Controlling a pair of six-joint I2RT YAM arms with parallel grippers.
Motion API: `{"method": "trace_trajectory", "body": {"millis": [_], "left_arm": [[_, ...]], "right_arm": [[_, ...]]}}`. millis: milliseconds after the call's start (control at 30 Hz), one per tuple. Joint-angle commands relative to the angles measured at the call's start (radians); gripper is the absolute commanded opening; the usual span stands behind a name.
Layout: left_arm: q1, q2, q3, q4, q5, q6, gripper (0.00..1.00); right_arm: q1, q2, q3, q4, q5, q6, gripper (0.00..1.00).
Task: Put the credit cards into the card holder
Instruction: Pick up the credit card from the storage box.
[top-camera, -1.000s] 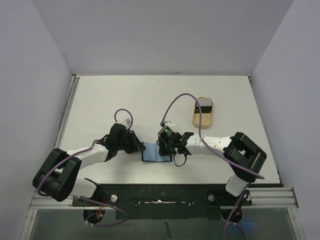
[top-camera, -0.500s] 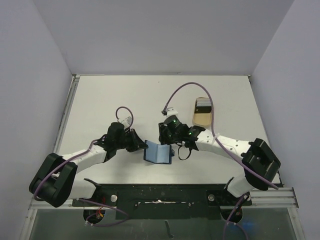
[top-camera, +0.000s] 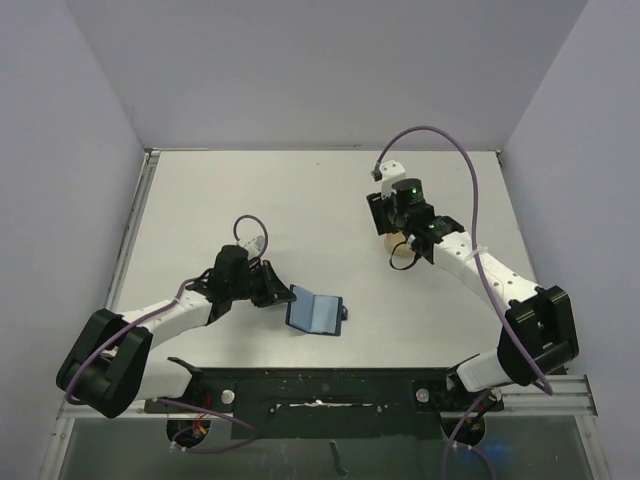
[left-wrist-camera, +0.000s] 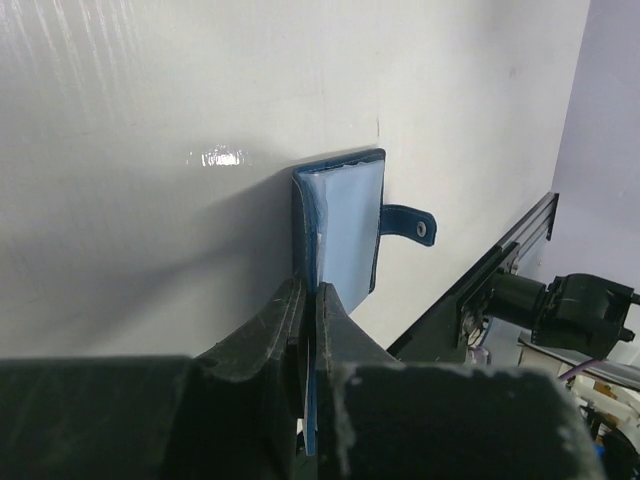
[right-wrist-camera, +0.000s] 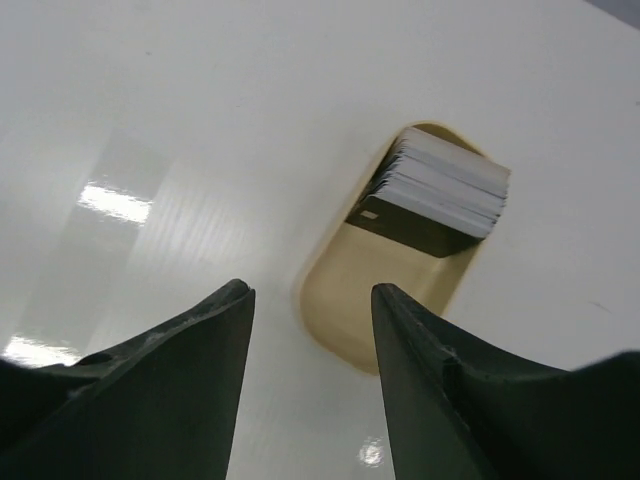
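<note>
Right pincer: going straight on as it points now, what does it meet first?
Probably the dish, at its bare near end; the cards sit at the far end. Right pincer is open; depth unclear.

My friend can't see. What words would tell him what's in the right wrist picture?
A stack of credit cards, pale on top and dark underneath, sits at the far end of a tan oval dish on a white table. The right tool is open, its two dark fingers framing the dish's near end at the bottom of the picture.
</note>
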Motion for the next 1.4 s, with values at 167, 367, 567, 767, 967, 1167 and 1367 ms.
{"method": "trace_trajectory", "body": {"millis": [167,367,567,767,967,1167,1367], "left_arm": [[0.013,-0.008,0.082,-0.029,0.063,0.042,0.00],[0.016,0.012,0.081,0.013,0.094,0.009,0.00],[0.020,0.020,0.082,0.023,0.104,0.006,0.00],[0.025,0.027,0.079,0.027,0.116,0.007,0.00],[0.028,0.019,0.060,0.035,0.120,0.001,0.00],[0.031,0.008,0.048,0.038,0.112,-0.002,0.00],[0.033,0.003,0.044,0.043,0.110,-0.010,0.00]], "right_arm": [[-0.235,0.187,0.192,-0.053,-0.230,-0.445,0.65],[-0.291,0.286,0.225,-0.047,-0.281,-0.653,0.67],[-0.311,0.344,0.198,0.038,-0.295,-0.824,0.67],[-0.312,0.361,0.152,0.087,-0.303,-0.918,0.67],[-0.310,0.383,0.137,0.127,-0.308,-0.967,0.67],[-0.310,0.406,0.108,0.232,-0.251,-1.004,0.64],[-0.306,0.406,0.078,0.300,-0.227,-1.025,0.61]]}}
